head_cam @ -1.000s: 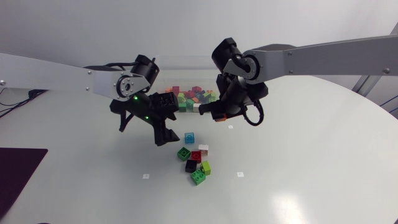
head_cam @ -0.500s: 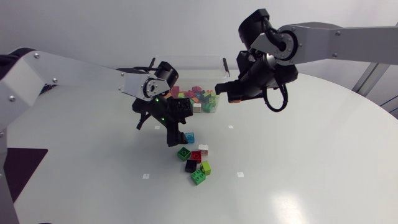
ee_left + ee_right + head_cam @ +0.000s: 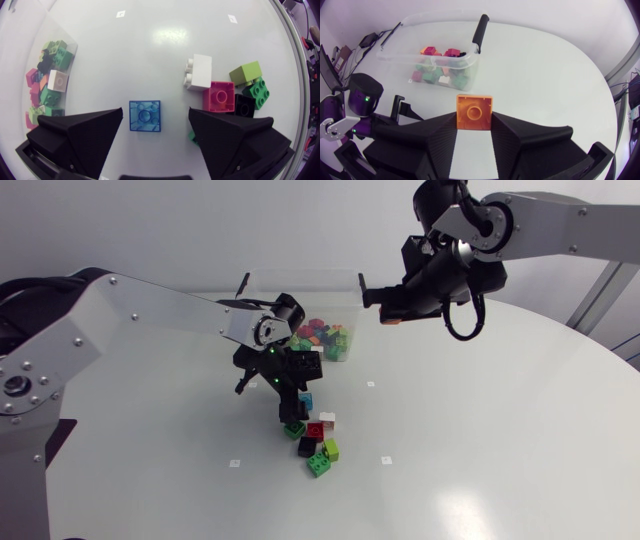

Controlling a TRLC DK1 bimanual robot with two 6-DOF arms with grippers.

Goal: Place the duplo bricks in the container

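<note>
— Left claw [image 3: 155, 112] low over the table [image 3: 500, 430], spread wide, gripping nothing: a blue brick [image 3: 145, 116] lies flat between its fingers, clear of both
— Loose pile [image 3: 317, 445] just beside it. And right?
— Right claw [image 3: 474, 124] clamped on an orange brick [image 3: 474, 111], held up near the right end of the part-filled container [image 3: 300, 280]

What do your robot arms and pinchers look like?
My left arm and right arm have smooth silver-grey links with round black joints. A black cable loops by the right arm's wrist, and small green lights glow on the left one. The left gripper and right gripper are matte black, each with two broad wedge-shaped fingers.
</note>
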